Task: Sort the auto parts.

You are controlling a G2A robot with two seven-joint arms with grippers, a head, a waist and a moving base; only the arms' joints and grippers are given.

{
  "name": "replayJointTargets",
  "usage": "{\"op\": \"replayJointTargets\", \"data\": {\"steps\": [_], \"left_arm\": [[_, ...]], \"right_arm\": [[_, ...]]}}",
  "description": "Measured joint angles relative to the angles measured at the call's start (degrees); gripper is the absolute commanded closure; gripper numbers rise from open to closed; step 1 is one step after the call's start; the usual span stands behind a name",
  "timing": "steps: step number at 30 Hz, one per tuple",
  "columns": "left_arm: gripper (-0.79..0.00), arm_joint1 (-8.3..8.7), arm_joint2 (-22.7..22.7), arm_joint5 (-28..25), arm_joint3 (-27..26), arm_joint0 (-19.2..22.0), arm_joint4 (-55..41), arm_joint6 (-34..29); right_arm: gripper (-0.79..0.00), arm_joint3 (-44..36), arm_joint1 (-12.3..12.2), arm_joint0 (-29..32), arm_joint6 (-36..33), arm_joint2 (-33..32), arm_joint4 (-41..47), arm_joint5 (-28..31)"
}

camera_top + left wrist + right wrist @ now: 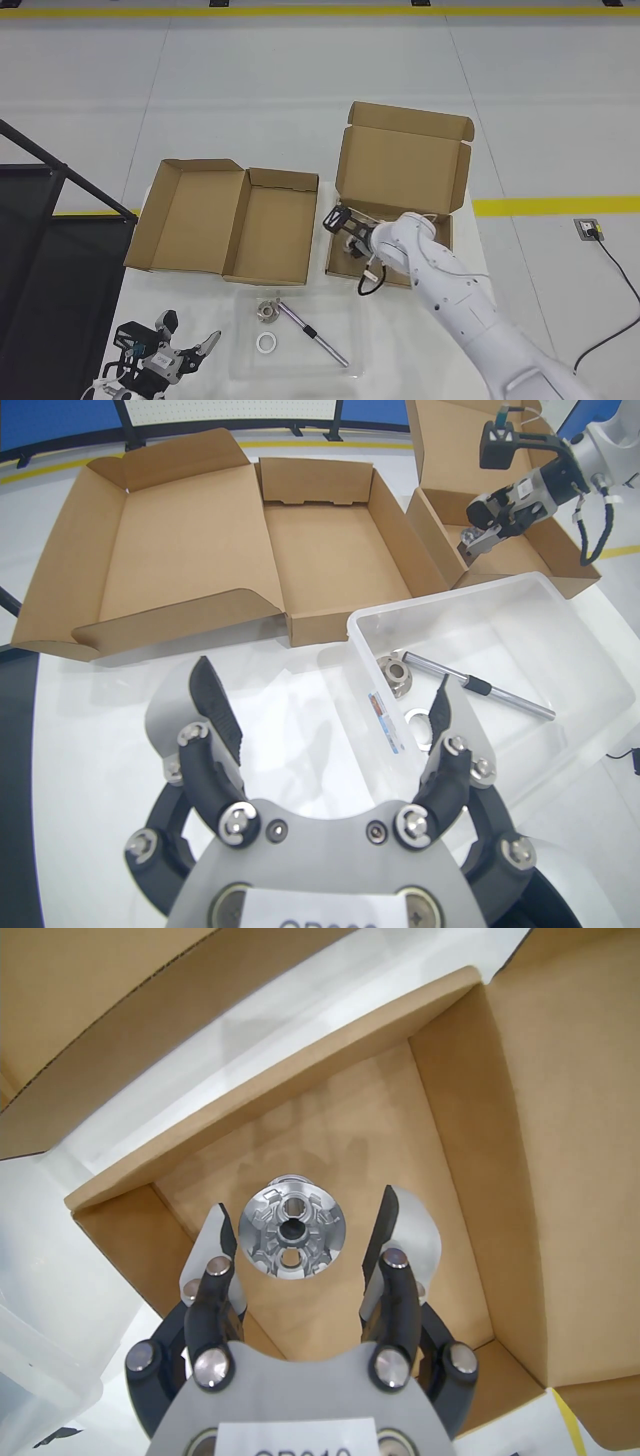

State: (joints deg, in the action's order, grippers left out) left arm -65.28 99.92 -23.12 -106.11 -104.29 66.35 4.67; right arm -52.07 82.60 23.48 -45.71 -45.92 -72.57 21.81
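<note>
Since your right pincer (306, 1205) stands open inside the right-hand box (500, 1153), with the round metal hub (292, 1235) between its fingers and a gap beside one finger, treat this as the release. Lift straight up, so that neither finger clips the hub's rim and drags it. Whether the hub already rests on the box floor cannot be told.

The right wrist view gives you that gap and the hub's face. The left wrist view gives you what is left to sort in the clear bin (450, 592): a flanged collar (395, 672), a washer (419, 716) and a rod (480, 687). It also shows your left pincer (324, 675) spread wide and holding nothing, above the table (75, 750) just beside the bin.
</note>
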Motion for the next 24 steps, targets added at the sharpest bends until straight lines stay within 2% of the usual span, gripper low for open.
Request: {"op": "replayJointTargets", "data": {"steps": [4, 9, 14, 18, 20, 24], "left_arm": [[-0.785, 0.0, 0.0, 0.0, 0.0, 0.0, 0.0, 0.0], [-0.785, 0.0, 0.0, 0.0, 0.0, 0.0, 0.0, 0.0], [-0.785, 0.0, 0.0, 0.0, 0.0, 0.0, 0.0, 0.0], [-0.785, 0.0, 0.0, 0.0, 0.0, 0.0, 0.0, 0.0], [-0.785, 0.0, 0.0, 0.0, 0.0, 0.0, 0.0, 0.0], [-0.785, 0.0, 0.0, 0.0, 0.0, 0.0, 0.0, 0.0]], "right_arm": [[-0.585, -9.41, -1.75, 3.56, -0.36, -3.14, -2.05, 0.59], [-0.591, -31.62, -4.65, 13.68, -6.22, -7.81, -6.64, 2.16], [-0.606, -52.47, -6.33, 23.97, -12.85, -9.03, -11.48, 3.91], [-0.634, -59.21, -6.44, 27.55, -15.02, -6.84, -12.13, 4.9], [-0.613, -59.49, -6.18, 27.92, -15.8, -4.9, -11.99, 5.1], [-0.628, -57.33, -5.21, 27.17, -15.66, -0.4, -11.48, 4.15]]}}
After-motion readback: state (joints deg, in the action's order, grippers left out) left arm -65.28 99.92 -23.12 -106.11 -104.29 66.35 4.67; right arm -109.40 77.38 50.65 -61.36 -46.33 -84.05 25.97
